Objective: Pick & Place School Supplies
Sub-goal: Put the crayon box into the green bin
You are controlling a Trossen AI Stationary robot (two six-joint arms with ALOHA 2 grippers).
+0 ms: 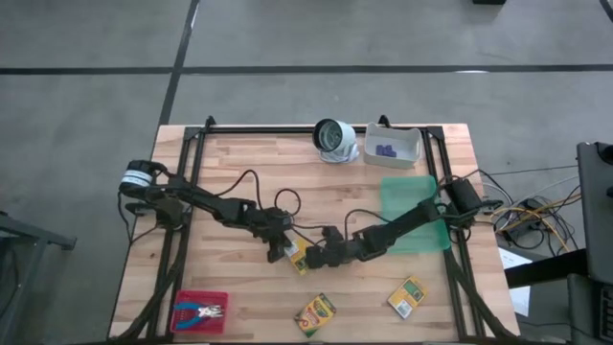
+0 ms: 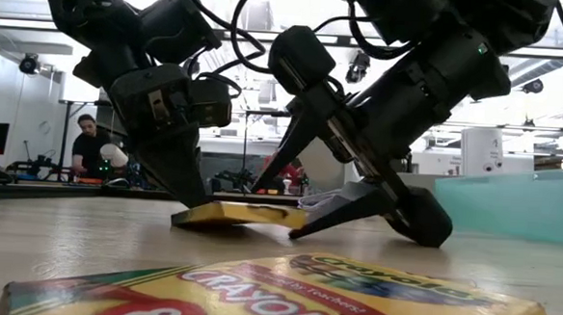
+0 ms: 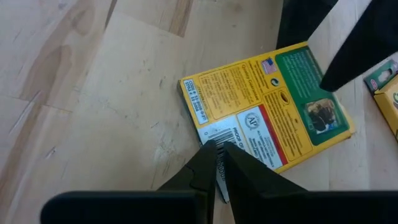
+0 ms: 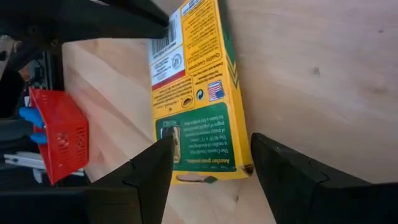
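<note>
Foreground crayon box (image 2: 284,295) lies flat, untouched. Beyond it, target crayon box (image 1: 299,255) lies back-up on table (image 1: 239,172); left gripper (image 3: 219,149) pinched shut on its barcode end, right gripper (image 4: 208,165) open, straddling opposite end, prob. for handover.

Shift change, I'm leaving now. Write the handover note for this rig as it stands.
Left gripper: shut on one end of the middle crayon box.
Right gripper: open, fingers astride that box's other end.
Two more crayon boxes lie at the near edge.
Purple pieces sit in the white bin; blue-handled tool in the red tray.
Left: all three boxes unplaced.
</note>
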